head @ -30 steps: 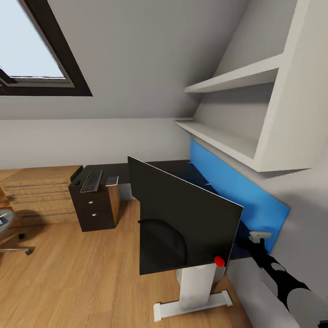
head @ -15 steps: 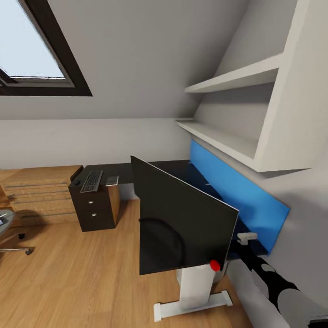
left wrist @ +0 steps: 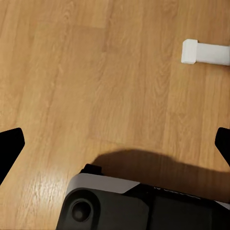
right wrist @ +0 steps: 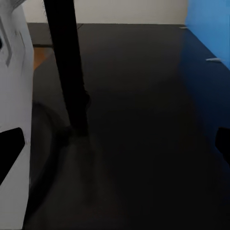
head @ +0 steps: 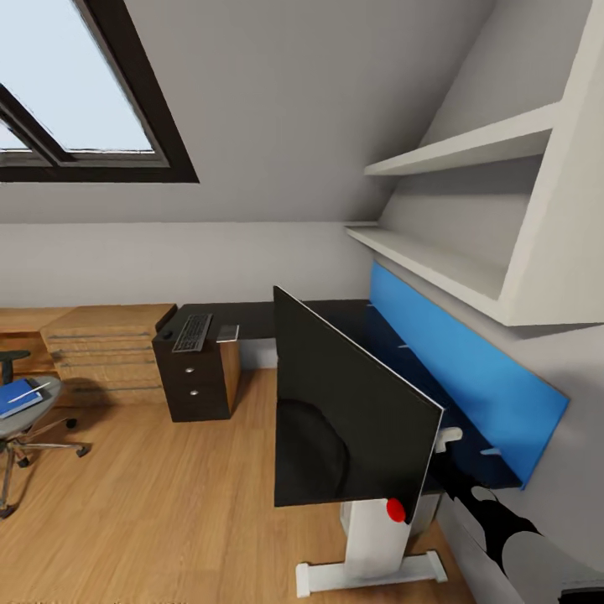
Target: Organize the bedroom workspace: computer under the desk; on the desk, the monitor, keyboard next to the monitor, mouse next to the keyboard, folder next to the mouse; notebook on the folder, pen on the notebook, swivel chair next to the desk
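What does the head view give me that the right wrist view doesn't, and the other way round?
Head view: the swivel chair with the blue folder on its seat, and the keyboard at the far end of the desk. Right wrist view: the right gripper, open, close above the desktop. Both: the desk, the monitor and the blue panel.

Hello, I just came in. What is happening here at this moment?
The robot stands at the dark desk with its right arm reaching behind the monitor, which is on the desk. The right gripper holds nothing. The keyboard lies at the desk's far end. A blue folder waits on the swivel chair.
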Controlling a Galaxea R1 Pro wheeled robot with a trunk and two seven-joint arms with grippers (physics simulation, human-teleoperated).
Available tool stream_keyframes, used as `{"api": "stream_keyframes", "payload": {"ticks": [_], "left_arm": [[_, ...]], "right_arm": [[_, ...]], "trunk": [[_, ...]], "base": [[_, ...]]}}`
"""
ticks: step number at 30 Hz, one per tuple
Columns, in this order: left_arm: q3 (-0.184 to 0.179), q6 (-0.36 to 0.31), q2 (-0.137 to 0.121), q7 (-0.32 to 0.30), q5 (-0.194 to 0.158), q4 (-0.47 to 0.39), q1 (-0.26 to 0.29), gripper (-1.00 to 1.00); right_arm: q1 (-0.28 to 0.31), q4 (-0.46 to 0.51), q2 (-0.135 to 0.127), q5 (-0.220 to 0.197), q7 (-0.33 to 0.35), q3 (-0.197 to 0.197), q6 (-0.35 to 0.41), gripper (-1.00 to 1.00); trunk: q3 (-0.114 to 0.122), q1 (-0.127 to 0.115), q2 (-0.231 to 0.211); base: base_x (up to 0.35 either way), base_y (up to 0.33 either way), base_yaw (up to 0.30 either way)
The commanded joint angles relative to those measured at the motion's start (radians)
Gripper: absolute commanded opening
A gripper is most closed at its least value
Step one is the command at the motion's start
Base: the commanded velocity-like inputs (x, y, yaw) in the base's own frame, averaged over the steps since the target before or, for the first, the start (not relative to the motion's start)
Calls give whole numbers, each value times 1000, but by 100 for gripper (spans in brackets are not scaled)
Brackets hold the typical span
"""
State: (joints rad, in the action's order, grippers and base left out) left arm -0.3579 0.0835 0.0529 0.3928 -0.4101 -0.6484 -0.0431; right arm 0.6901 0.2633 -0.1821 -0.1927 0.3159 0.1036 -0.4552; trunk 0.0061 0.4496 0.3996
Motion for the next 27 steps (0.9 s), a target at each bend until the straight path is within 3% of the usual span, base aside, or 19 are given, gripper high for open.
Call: {"api": "stream_keyframes", "payload": {"ticks": [1, 27], "left_arm": [[-6, 5, -1, 6, -11, 0, 0, 100], [-6, 6, -1, 6, -12, 1, 0, 100]], "right_arm": [[0, -1, -1, -10, 3, 9, -3, 100], [0, -1, 13, -8, 4, 8, -3, 100]], "trunk": [[1, 0, 0], [30, 0, 0]], "base": [[0, 0, 194], [0, 0, 195]]}}
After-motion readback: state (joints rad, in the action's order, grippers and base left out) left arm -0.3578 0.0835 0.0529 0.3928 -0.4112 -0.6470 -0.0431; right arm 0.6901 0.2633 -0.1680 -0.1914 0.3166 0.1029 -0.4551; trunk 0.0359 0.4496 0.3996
